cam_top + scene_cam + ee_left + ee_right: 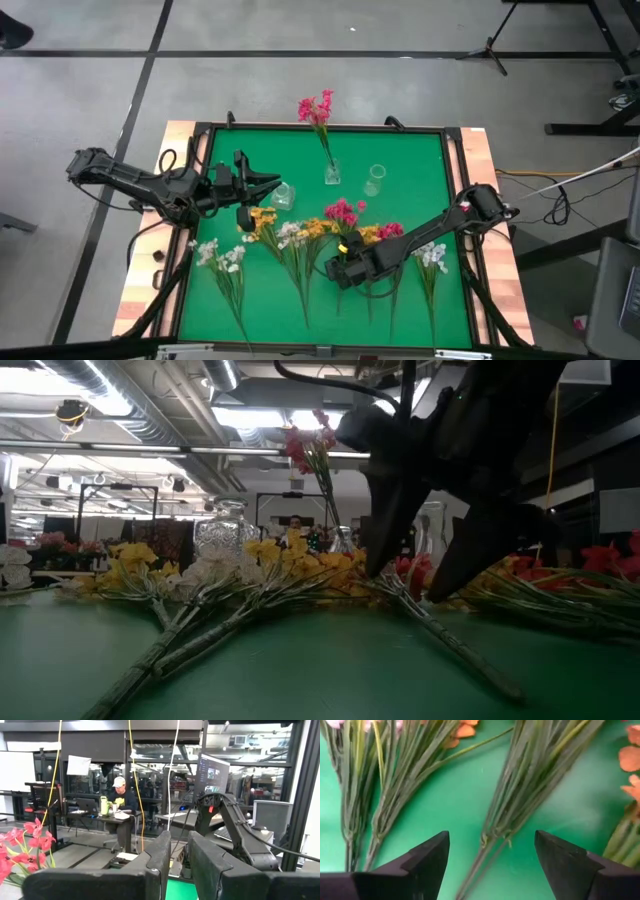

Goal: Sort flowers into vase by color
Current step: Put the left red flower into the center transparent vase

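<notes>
The right hand (pixel 490 857) hangs spread wide, low over the green desk (pixel 470 795), 1 thin green-stemmed flower sprig (pixel 492 840) lying between its fingers; best to lower squarely and pinch that stem alone, clear of the stems beside it.

Bright ceiling lights, dim backlit low view, blurred foreground stems.
</notes>
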Action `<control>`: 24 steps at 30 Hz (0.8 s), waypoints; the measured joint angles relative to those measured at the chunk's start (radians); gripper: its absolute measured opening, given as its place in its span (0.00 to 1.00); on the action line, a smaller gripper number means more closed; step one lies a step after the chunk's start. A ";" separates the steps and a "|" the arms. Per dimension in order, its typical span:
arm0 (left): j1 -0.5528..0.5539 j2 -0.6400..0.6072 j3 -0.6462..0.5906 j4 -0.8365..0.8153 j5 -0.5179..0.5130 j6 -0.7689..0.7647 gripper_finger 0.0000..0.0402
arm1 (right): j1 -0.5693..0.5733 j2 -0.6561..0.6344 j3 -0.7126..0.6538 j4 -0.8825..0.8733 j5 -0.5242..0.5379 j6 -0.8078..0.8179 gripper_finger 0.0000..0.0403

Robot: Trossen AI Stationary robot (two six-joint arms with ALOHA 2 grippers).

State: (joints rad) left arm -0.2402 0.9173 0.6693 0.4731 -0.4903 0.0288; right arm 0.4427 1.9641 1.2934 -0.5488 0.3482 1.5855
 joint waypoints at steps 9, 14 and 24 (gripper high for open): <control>0.000 0.000 -0.001 -0.036 0.000 0.000 0.16 | 0.000 0.033 0.001 0.003 0.011 0.035 0.72; 0.000 0.000 -0.001 -0.039 0.000 0.000 0.16 | 0.001 0.048 0.004 -0.001 0.015 0.060 0.69; 0.000 0.000 -0.001 -0.039 0.000 0.000 0.16 | 0.002 0.063 0.002 -0.029 0.019 0.043 0.35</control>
State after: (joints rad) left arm -0.2405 0.9173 0.6685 0.4339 -0.4900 0.0288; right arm 0.4446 2.0269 1.2951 -0.5780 0.3668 1.6282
